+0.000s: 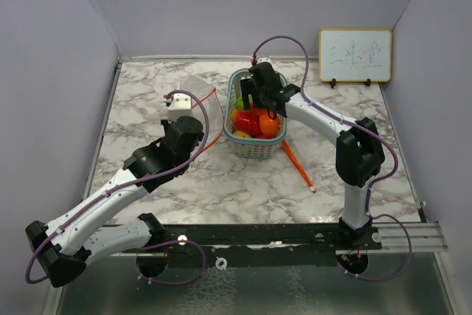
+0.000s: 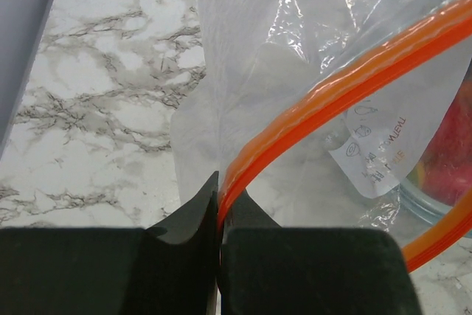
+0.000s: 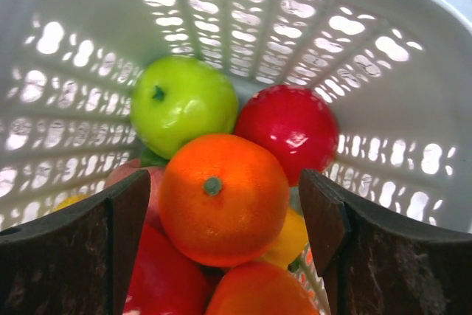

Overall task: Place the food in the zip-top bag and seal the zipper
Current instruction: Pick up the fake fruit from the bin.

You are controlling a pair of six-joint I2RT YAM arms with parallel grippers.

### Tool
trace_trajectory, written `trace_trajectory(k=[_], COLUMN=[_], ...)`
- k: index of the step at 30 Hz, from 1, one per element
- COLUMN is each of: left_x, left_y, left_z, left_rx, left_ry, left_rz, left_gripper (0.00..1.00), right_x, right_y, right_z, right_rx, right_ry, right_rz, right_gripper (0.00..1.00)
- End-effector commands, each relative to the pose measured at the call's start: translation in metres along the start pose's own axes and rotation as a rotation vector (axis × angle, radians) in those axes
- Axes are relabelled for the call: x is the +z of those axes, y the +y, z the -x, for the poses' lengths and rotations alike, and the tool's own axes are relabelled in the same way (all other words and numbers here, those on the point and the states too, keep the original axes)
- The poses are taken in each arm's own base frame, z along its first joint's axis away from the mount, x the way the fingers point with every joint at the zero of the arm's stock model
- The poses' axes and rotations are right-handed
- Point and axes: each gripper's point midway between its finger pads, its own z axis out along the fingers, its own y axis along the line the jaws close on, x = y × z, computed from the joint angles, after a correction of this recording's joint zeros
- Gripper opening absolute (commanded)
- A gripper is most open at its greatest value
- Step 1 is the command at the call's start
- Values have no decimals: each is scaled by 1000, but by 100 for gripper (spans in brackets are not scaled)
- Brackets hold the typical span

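The food (image 1: pixel 254 122) is a pile of small glossy fruits in the pale lattice basket (image 1: pixel 255 150) at mid-table. In the right wrist view I see an orange (image 3: pixel 221 197), a green apple (image 3: pixel 183 105) and a red fruit (image 3: pixel 287 129) inside the basket (image 3: pixel 295 20). My right gripper (image 1: pixel 256 102) is open and down in the basket, its fingers either side of the orange (image 3: pixel 225 204). The clear zip-top bag (image 1: pixel 198 94) with an orange zipper (image 2: pixel 346 82) lies left of the basket. My left gripper (image 2: pixel 220 197) is shut on the zipper edge.
A thin orange stick (image 1: pixel 299 164) lies on the marble table right of the basket. A small whiteboard (image 1: pixel 355 55) stands at the back right. Grey walls close in the left, right and back sides.
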Motion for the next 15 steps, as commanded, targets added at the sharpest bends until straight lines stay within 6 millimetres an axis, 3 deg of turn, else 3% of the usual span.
trace_trajectory(k=[1, 9, 12, 15], left_x=[1, 2, 0, 0], left_y=[7, 4, 5, 5], left_z=[0, -2, -1, 0], left_rx=[-11, -10, -18, -22], left_ry=[-12, -4, -9, -14], left_rz=[29, 17, 15, 16], left_gripper=[0, 0, 0, 0], right_x=[12, 26, 24, 11], right_y=[-14, -2, -5, -7], right_z=[-16, -27, -27, -11], right_rx=[-14, -31, -30, -16], right_ry=[40, 74, 78, 24], right_rz=[-105, -49, -68, -61], right_gripper=[83, 80, 62, 46])
